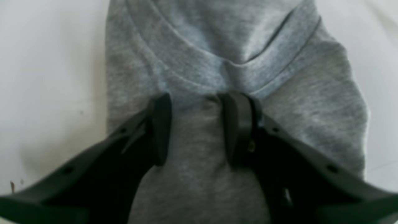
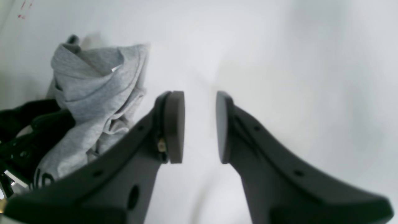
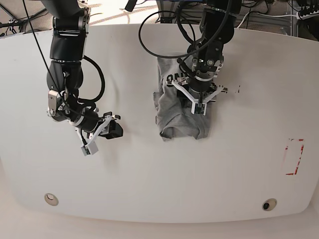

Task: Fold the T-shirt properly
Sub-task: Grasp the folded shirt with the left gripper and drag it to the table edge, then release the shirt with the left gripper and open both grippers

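The light heather-grey cotton T-shirt (image 3: 179, 107) lies bunched in a narrow folded strip near the middle of the white desk (image 3: 149, 169), its ribbed round neckband at the near end. The left tool (image 1: 194, 127) sits on the shirt just behind the neckband, its dark jaws partly apart with grey fabric between them; a firm pinch cannot be confirmed. The right tool (image 2: 199, 126) hangs over bare desk well apart from the shirt, jaws parted and empty.

White table (image 3: 149, 174) w/ grey T-shirt (image 3: 172, 117) (bunched) lying on it.
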Motion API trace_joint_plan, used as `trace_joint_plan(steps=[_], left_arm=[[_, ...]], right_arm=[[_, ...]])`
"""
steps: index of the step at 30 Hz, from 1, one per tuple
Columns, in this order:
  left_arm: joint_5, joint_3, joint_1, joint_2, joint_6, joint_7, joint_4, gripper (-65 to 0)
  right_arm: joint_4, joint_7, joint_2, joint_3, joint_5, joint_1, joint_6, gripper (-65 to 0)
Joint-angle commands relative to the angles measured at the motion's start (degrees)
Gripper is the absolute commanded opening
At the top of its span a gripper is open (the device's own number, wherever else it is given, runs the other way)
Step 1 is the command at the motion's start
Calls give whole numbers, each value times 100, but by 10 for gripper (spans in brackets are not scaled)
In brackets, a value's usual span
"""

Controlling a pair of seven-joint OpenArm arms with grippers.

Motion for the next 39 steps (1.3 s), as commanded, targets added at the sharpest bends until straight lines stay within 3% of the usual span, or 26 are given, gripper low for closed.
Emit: trace_joint_plan(steps=[1, 11, 13, 17, 22, 26, 29, 32, 39], left_arm=[[113, -15, -30, -183, 21, -98, -182, -396], [87, -332, 85, -1783, -23, -107, -411, -396], [87, -683, 111, -2065, -357, -107, -419, -396], [122, -1782, 146, -2425, -1517, -116, -428, -396], [131, -3075, 32, -2944, -2695, -142, -973, -396], [113, -3338, -381, -3568, -3267, -221, -1747, -396], [113, -3426, -619, -3946, -3460, -652, -2292, -396], [105, -3400, -953, -4236, -3645, -1013, -2837, -396], [105, -3391, -1779, -4702, -4620, -1074, -3417, -396]], right_arm=[[125, 140, 127, 49, 94, 126, 27, -490], [125, 166, 303, 49, 735, -6, -17, -490], [125, 166, 303, 49, 779, -6, -26, -490], [125, 149, 294, 49, 788, -23, -26, -490], [125, 166, 285, 49, 788, -111, -26, -490], [125, 166, 285, 40, 788, -147, -17, -490], [125, 175, 277, 40, 788, -261, -8, -490], [125, 175, 268, 40, 788, -296, 0, -490], [327, 175, 180, 40, 753, -401, -8, -490]])
